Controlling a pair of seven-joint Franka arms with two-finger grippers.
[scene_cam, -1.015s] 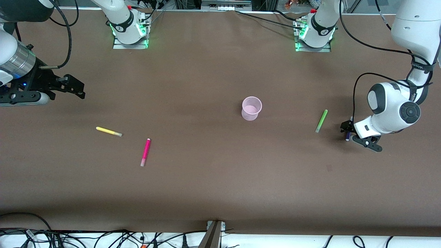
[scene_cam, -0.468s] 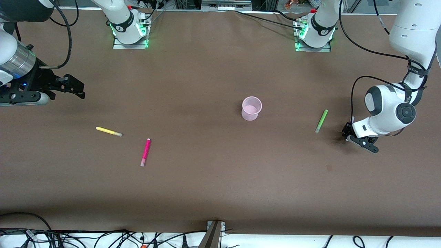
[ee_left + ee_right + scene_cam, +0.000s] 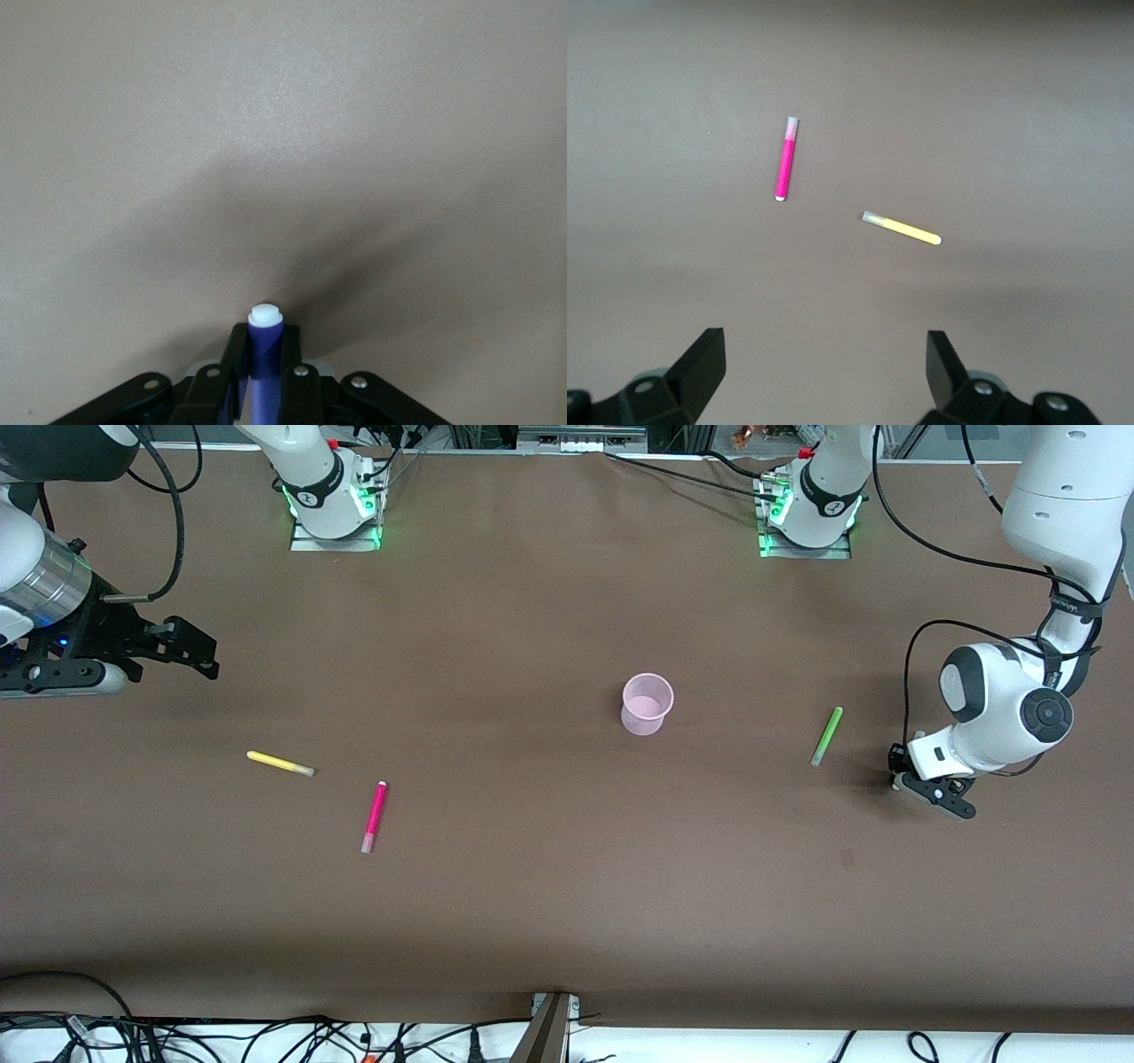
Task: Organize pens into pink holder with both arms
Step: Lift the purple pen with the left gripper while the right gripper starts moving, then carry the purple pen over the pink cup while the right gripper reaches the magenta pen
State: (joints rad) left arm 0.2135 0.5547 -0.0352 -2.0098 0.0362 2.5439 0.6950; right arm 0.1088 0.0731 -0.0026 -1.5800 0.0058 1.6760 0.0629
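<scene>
The right end effector (image 3: 190,646) hangs over the right arm's end of the brown worktop (image 3: 532,886), its two black fingers (image 3: 700,363) spread wide with nothing between them; this arm waits. In its wrist view the yellow pen and the pink pen both lie well ahead of the spread fingers.

The yellow pen (image 3: 280,763) is slim and short, with a pale greyish end pointing toward the table's middle. It lies flat on the worktop, nearer to the front camera than the right end effector and well apart from it. The pink pen (image 3: 375,817), vivid magenta with a pale end, lies flat near the yellow one, a little nearer to the camera and a little more toward the middle, pale end toward the camera.

The holder (image 3: 647,703) stands upright near the table's centre: a small, round, translucent pale pink cup, rim wider than base. No pen is in it.

The green pen (image 3: 827,736), light green, lies flat between the holder and the left end effector, with its paler end toward the camera.

The left end effector (image 3: 897,769) is down at the worktop toward the left arm's end, just beside the green pen but not touching it. Its fingers (image 3: 235,363) are clamped on the purple pen (image 3: 263,354), a dark blue-purple barrel with a white end sticking out past the fingertips.
</scene>
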